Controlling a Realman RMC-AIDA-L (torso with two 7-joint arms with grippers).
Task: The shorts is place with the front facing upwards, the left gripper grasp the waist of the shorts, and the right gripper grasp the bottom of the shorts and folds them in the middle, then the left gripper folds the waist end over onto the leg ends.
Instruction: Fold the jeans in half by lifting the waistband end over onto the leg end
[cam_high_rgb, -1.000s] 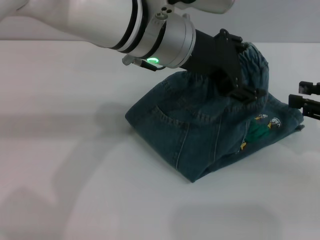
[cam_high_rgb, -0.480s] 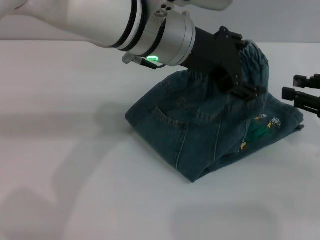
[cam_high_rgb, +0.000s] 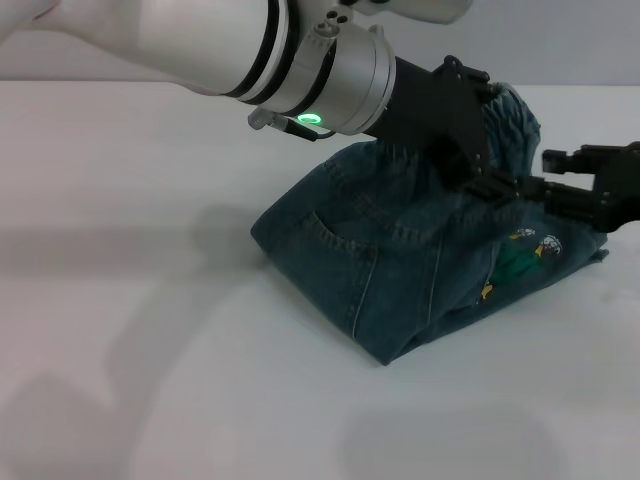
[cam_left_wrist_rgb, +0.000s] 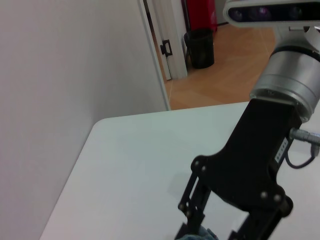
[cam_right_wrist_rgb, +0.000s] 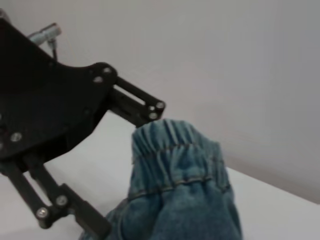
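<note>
The blue denim shorts (cam_high_rgb: 380, 270) lie folded in a heap on the white table, with a pocket seam facing me. The leg ends with the cartoon patch (cam_high_rgb: 528, 248) lie at the right. My left gripper (cam_high_rgb: 495, 185) reaches in from the upper left and is shut on the waist of the shorts (cam_high_rgb: 512, 115), holding the ruffled band raised over the leg ends. In the right wrist view the waist (cam_right_wrist_rgb: 175, 150) stands upright against the left gripper's black linkage bars (cam_right_wrist_rgb: 132, 102). My right gripper (cam_high_rgb: 545, 176) is open, its tips close beside the left fingers, above the patch.
The white table (cam_high_rgb: 150, 300) stretches to the left and front of the shorts. The left wrist view shows the table's far edge (cam_left_wrist_rgb: 135, 117), a grey wall and a doorway beyond it.
My right gripper has moved left from the picture's edge to just beside the left gripper's fingers. The left gripper and the shorts have hardly moved.
</note>
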